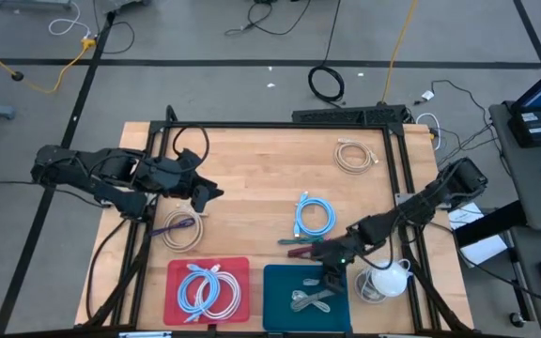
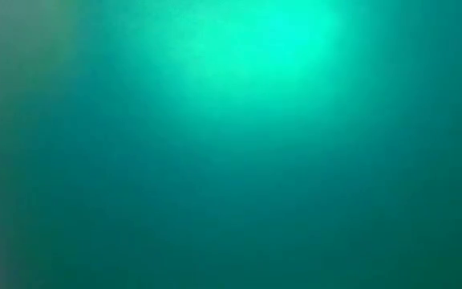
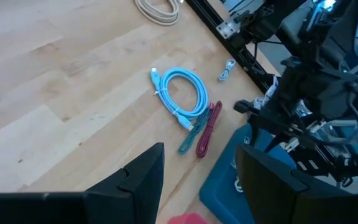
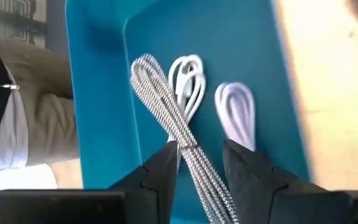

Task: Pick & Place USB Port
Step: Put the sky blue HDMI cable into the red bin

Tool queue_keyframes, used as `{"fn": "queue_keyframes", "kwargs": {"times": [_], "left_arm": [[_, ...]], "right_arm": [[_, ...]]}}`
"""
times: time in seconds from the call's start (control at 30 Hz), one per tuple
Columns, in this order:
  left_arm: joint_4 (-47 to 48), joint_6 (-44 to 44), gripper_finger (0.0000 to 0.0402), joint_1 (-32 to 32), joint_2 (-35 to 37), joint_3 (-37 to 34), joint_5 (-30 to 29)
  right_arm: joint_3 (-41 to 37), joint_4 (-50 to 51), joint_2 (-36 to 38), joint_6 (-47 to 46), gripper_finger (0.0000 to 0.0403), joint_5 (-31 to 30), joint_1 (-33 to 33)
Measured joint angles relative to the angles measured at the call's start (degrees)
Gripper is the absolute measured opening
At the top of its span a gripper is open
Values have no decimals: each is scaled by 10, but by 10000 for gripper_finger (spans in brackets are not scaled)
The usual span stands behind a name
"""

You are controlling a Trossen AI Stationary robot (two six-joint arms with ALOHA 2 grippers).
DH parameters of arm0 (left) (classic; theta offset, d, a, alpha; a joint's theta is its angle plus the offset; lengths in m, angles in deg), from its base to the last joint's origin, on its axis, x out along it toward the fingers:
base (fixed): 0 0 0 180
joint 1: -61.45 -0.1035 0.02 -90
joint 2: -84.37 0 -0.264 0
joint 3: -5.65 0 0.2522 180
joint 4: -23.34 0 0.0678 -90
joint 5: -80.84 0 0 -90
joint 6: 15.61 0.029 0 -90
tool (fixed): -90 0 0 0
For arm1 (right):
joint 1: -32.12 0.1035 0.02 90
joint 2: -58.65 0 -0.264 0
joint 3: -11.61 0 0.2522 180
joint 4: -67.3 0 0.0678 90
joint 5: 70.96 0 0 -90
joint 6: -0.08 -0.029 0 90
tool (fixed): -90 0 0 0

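The left gripper (image 1: 212, 194) hangs over the left part of the wooden desk (image 1: 270, 160), and its jaws stand apart with nothing between them. Just beside them, toward the front edge, lies a coiled beige-and-purple cable (image 1: 182, 229). In front of that cable a red tray (image 1: 177, 282) holds a coiled light blue cable and a coiled white cable.

More to the right, a blue coiled cable (image 1: 314, 214) lies on bare wood, and beside it lie a dark red cable (image 3: 207, 129) and a green cable (image 3: 186, 144).

The right gripper (image 1: 331, 272) is over the teal tray (image 1: 285, 282). Its jaws are partly apart around a braided grey USB cable (image 4: 169, 127) that lies in the tray; whether they press on it cannot be told. Two white coiled cables (image 4: 188, 81) lie in the tray just beyond the jaws. A white bundle (image 1: 385, 279) rests just outside the tray's right edge. A beige coil (image 1: 353, 155) lies well apart, near the far right corner.
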Motion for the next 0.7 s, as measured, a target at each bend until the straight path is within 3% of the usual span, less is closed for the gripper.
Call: {"fn": "queue_keyframes", "kwargs": {"times": [0.2, 0.43, 0.53, 0.7], "left_arm": [[29, 0, 200, 12, -2, 0, -11], [329, 51, 200, 0, -8, 0, 34], [396, 60, 200, 0, -9, -1, 60], [323, 54, 200, 13, -9, -1, 77]], "right_arm": [[17, -20, 0, 42, 127, -16, -71], [133, -13, 0, 148, 127, -63, -141], [191, 50, 0, 192, 127, -90, -153], [274, 248, 0, 247, 122, -169, -158]]}}
